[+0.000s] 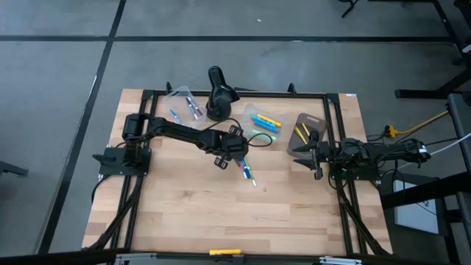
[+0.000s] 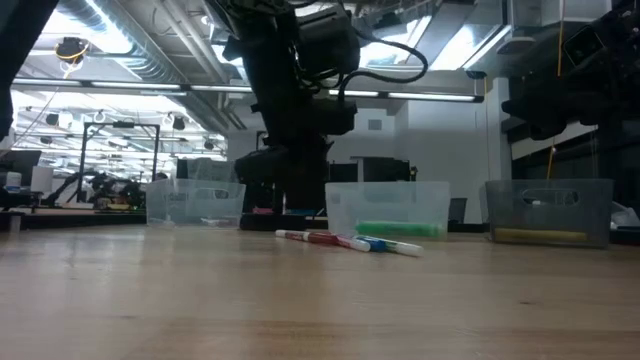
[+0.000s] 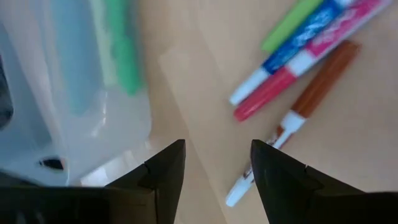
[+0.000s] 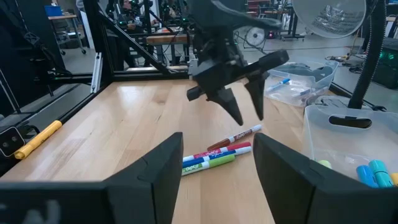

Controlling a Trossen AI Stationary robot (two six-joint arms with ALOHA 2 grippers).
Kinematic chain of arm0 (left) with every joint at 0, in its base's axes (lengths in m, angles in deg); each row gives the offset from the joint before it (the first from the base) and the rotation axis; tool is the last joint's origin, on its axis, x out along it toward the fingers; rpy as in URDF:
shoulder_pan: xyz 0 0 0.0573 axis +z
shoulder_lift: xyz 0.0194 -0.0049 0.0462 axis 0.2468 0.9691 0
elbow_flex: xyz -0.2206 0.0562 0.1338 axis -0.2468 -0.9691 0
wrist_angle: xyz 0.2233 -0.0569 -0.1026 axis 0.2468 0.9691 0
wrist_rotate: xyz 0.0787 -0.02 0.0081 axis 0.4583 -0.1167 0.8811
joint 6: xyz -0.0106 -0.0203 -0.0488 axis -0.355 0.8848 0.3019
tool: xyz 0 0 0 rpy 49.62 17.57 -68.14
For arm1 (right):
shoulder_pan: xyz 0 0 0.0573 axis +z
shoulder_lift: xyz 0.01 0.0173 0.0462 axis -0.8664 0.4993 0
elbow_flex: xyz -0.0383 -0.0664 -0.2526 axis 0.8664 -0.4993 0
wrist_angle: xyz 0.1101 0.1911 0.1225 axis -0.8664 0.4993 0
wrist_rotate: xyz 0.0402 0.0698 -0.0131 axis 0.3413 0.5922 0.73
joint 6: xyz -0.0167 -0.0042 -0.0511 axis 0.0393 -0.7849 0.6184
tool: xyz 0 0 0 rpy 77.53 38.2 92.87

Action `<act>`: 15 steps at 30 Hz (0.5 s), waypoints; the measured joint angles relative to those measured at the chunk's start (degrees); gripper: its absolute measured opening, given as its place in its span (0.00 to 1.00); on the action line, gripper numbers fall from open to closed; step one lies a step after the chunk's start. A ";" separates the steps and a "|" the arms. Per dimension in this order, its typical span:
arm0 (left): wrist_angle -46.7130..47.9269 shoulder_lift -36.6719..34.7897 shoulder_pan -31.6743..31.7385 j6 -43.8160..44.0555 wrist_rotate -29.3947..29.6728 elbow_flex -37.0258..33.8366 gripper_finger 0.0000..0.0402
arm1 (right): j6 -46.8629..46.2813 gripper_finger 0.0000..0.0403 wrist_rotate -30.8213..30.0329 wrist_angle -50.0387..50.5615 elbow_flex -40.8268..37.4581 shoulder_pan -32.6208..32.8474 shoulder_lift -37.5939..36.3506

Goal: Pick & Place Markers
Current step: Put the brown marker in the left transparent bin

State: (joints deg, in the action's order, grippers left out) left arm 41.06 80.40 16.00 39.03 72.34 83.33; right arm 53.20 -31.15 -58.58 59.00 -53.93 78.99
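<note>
1. Hovering over the middle of the worktop (image 1: 191,206): left tool (image 4: 244,106), fingers part open, gripping nothing, pointing down just above a small cluster of markers (image 1: 246,169).
2. Lying flat on the bare wood, side by side and touching: green marker (image 4: 208,163), blue marker (image 4: 214,155), red marker (image 4: 221,149), with a brown marker (image 4: 238,135) lying just beside them at a slight angle.
3. Showing between and beyond the left tool's fingers (image 3: 165,171) in the left wrist view: the same four markers, close to the wall of a clear tub (image 3: 93,124).
4. Sitting in that middle tub (image 1: 265,121): several more markers in yellow, cyan and green.
5. Standing at the far left of the worktop: another clear tub (image 1: 188,103) holding a few markers, with one blue marker (image 1: 175,115) lying among them.
6. Standing at the right: a grey tub (image 1: 309,132) containing yellow markers.
7. Waiting near the grey tub at the right edge: right tool (image 4: 214,168), fingers part open, empty.
8. Standing between the two clear tubs at the far edge: black lamp (image 1: 218,92).
9. Lying near the front edge: yellow object (image 1: 225,252), type unclear.
</note>
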 joint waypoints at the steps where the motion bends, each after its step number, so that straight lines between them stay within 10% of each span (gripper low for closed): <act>1: 0.27 0.00 0.22 0.93 0.34 0.00 0.44 | 0.00 0.48 0.00 0.00 0.00 0.02 0.00; 15: 3.63 0.00 0.22 -3.17 -7.60 0.00 0.43 | 0.01 0.48 0.00 0.00 0.00 0.00 0.00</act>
State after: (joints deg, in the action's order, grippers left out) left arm 44.69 80.40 16.22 35.86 64.74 83.33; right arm 53.21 -31.15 -58.58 59.00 -53.93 78.99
